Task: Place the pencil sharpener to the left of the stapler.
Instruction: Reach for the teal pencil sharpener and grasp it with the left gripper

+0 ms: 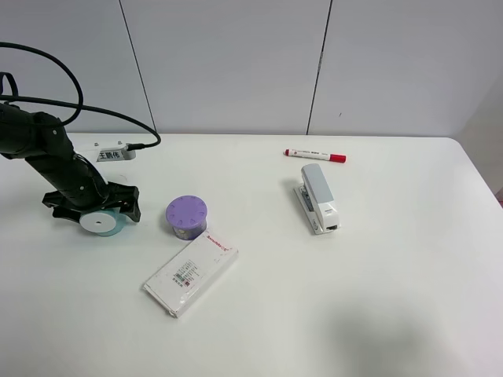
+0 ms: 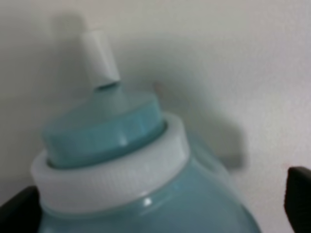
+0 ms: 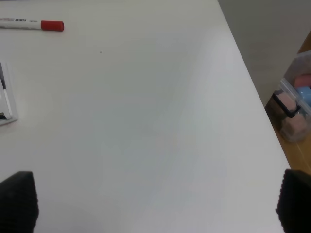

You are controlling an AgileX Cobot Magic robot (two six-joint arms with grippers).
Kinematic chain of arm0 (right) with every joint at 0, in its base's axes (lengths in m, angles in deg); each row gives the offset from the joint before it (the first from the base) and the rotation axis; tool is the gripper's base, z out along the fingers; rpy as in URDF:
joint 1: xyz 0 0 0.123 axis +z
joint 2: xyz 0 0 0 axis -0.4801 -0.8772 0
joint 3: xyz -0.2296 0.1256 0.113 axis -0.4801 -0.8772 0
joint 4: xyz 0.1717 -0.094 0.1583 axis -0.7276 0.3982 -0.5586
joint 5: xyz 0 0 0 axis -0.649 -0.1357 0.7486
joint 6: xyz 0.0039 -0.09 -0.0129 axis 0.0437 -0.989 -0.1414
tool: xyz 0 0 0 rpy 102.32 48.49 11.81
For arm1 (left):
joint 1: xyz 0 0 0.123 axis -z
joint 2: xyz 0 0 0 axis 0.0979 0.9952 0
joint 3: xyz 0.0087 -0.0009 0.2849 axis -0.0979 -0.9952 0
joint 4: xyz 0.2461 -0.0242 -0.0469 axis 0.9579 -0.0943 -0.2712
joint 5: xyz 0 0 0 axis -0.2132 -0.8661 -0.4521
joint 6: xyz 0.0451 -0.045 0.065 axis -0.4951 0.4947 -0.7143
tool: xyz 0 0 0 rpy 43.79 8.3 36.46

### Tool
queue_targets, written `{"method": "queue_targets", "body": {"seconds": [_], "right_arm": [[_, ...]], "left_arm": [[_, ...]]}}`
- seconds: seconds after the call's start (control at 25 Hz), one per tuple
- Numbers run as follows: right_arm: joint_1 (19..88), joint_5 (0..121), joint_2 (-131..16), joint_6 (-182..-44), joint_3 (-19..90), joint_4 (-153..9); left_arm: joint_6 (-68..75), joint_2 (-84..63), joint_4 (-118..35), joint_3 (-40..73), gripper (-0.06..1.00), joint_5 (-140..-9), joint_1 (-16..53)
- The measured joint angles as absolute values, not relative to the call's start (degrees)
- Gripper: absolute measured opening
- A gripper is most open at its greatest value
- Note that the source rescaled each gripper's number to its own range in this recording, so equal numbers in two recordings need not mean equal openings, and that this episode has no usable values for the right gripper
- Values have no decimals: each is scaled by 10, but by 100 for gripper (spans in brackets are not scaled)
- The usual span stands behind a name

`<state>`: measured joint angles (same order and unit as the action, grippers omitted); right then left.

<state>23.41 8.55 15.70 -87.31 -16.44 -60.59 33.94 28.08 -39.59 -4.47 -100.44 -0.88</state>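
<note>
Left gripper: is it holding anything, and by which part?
Left gripper fingers flank the pencil sharpener at its teal body; actual grip cannot be told.

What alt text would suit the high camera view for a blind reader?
The left arm's fingers straddle a teal pencil sharpener at the left of the white table. Rightward lie a purple-topped cylinder, flat white box, grey stapler and red-capped marker.

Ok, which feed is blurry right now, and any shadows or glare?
Left wrist view: the teal, cone-shaped plastic pencil sharpener sits too close and is blurred. Exterior high view: sharp, evenly lit, no glare, faint shadow on the white table. Right wrist view: fairly sharp, red-capped white marker clear.
</note>
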Motion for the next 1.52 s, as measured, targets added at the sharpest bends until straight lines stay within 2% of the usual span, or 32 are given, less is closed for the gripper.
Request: {"method": "queue_targets", "body": {"seconds": [1.52], "right_arm": [[234, 85, 157, -873, -164, -606]], "left_arm": [[339, 283, -394, -37, 90, -989, -9]]}}
